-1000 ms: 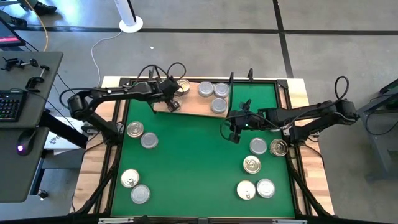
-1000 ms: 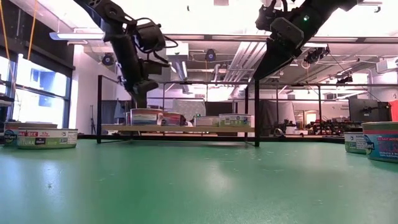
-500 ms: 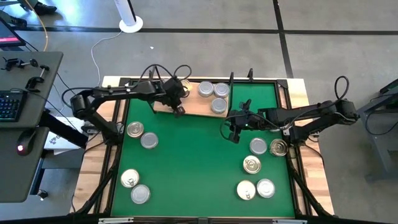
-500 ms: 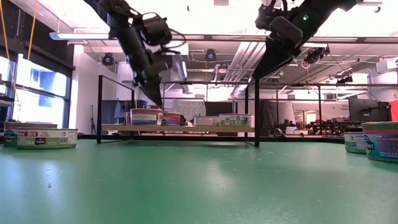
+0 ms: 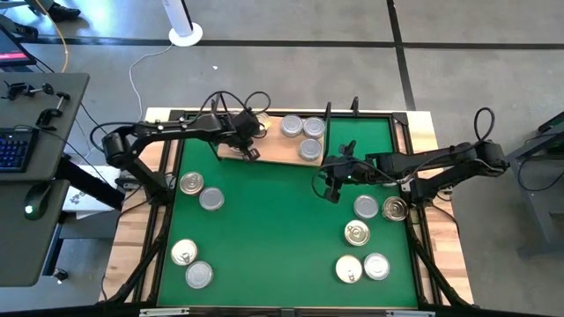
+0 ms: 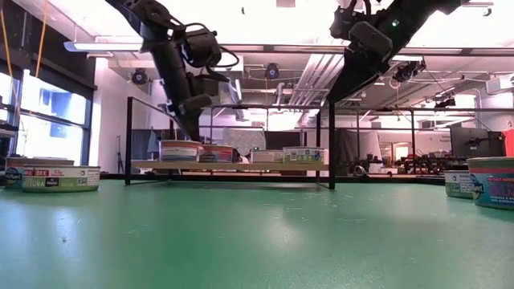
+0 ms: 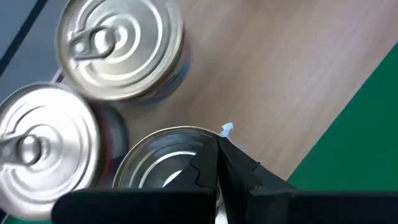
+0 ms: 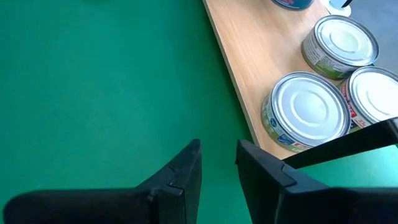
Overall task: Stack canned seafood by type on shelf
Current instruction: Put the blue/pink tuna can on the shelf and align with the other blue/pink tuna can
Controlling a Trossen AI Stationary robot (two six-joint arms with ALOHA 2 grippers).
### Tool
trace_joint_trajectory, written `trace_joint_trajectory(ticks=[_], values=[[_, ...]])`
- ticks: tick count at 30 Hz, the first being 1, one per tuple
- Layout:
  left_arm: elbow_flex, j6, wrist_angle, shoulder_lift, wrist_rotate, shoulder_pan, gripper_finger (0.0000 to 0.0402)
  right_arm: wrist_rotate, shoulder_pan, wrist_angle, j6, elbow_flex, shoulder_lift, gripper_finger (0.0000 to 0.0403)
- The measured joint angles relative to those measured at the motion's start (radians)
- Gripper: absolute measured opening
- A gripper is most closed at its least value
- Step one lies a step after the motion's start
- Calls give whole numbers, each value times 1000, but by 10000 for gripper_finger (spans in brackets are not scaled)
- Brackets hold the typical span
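The shelf (image 5: 273,151), a tan board with black uprights, lies at the mat's far edge. Three silver-lidded cans (image 5: 309,149) stand on its right half. On its left end are three pull-tab cans (image 7: 121,46). My left gripper (image 5: 251,153) is shut and slants down over the nearest of these, a gold-lidded can (image 7: 155,165) that rests on the board (image 6: 181,150). My right gripper (image 5: 329,187) hangs open above the mat, near the shelf's right end, with nothing between its fingers (image 8: 186,168). My left gripper's shut fingertips (image 7: 219,152) meet the gold-lidded can at the lid's edge (image 7: 202,134), on the side toward the bare board. They come slanting down from the table's left. The can stands flat on the shelf. The fingers themselves hide the exact spot of touch.
Loose cans lie on the green mat (image 5: 273,238): several at the left (image 5: 191,183) and several at the right (image 5: 366,207). The shelf's black uprights (image 6: 331,144) stand close to both arms. A desk with a keyboard (image 5: 13,150) is beyond the table's left edge.
My left gripper, still shut, has swung a little toward the table's near edge and back over the shelf's left end, tipping as it went. The can under its tips now stands slightly farther toward the table's left.
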Motion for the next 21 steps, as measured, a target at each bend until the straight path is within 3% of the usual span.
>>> trace_joint_trajectory(ticks=[11,21], values=[[0,0,-46,-3,-79,52,0,0,0,-5,0,0,0,96],[-1,9,-30,-12,-84,50,0,0,0,-11,0,0,0,96]])
